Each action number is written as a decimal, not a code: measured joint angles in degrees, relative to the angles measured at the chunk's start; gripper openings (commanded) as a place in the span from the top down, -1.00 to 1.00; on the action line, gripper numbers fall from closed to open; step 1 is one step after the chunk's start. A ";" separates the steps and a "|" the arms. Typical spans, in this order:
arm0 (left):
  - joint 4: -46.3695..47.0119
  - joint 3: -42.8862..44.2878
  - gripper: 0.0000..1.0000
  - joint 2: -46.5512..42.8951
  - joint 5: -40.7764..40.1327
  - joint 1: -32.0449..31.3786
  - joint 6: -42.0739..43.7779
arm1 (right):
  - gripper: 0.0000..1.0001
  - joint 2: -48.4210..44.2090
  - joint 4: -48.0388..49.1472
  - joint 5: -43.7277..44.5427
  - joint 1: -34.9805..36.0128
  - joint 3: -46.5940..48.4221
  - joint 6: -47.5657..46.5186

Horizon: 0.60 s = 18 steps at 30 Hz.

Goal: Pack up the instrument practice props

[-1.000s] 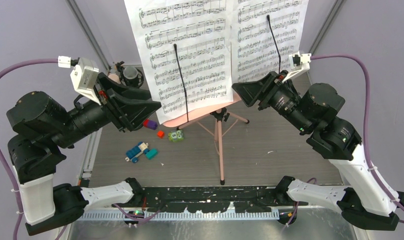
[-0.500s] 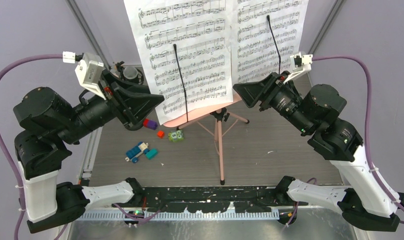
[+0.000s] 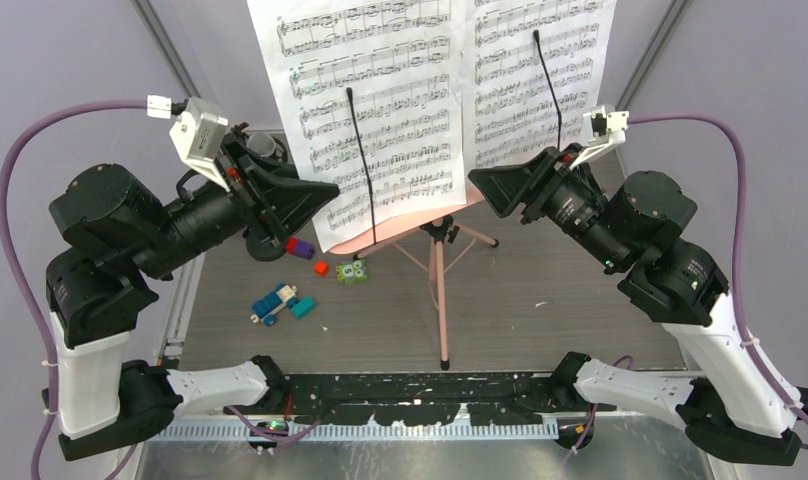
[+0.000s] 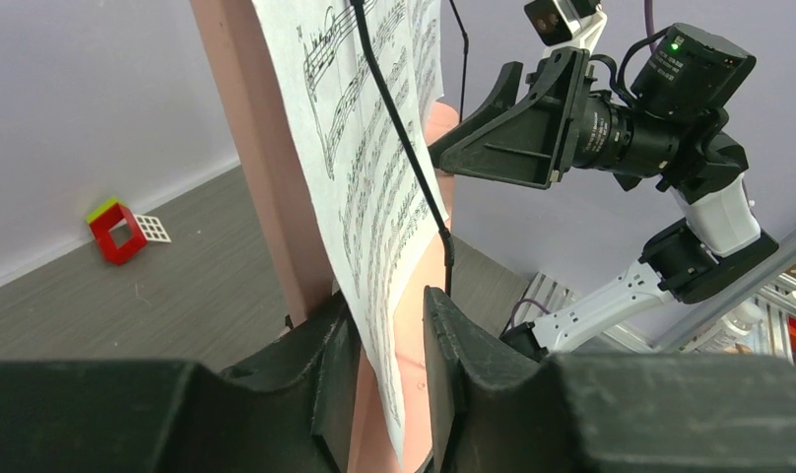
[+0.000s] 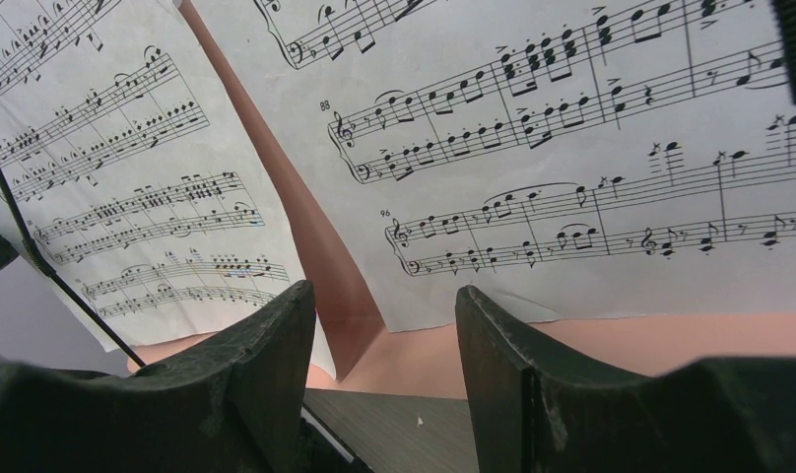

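Grey tabletop (image 3: 580, 300) is stretching between the pink music stand (image 3: 438, 290) and the right arm, giving room on that side, while small toy blocks (image 3: 280, 303) are lying left of the tripod legs. White sheet-music pages (image 3: 380, 100) are leaning on the stand's desk under two black wire arms (image 3: 363, 160). The left gripper (image 4: 386, 305) is straddling the left page's left edge, jaws parted, not pinching. The right gripper (image 5: 384, 305) is hovering half open before the right page's bottom edge, holding nothing.

The sheet-music pages (image 3: 380, 110) looked like thin matt paper. The music stand (image 3: 438, 300) was smooth pink, and the counter (image 3: 580, 310) showed matt grey wood-grain.
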 measured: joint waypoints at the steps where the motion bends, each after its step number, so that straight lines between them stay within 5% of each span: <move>1: 0.04 -0.17 0.47 0.00 -0.02 0.00 0.00 | -0.19 -0.02 -0.02 0.00 0.00 0.00 -0.11; 12: 1.16 -3.10 0.87 -0.31 -1.16 0.00 0.00 | -0.25 0.28 -3.48 -1.07 0.00 3.72 -4.94; 18: 1.86 -4.07 1.00 -1.11 -1.90 0.00 0.00 | -0.29 4.02 -5.75 -9.73 0.00 12.83 -7.58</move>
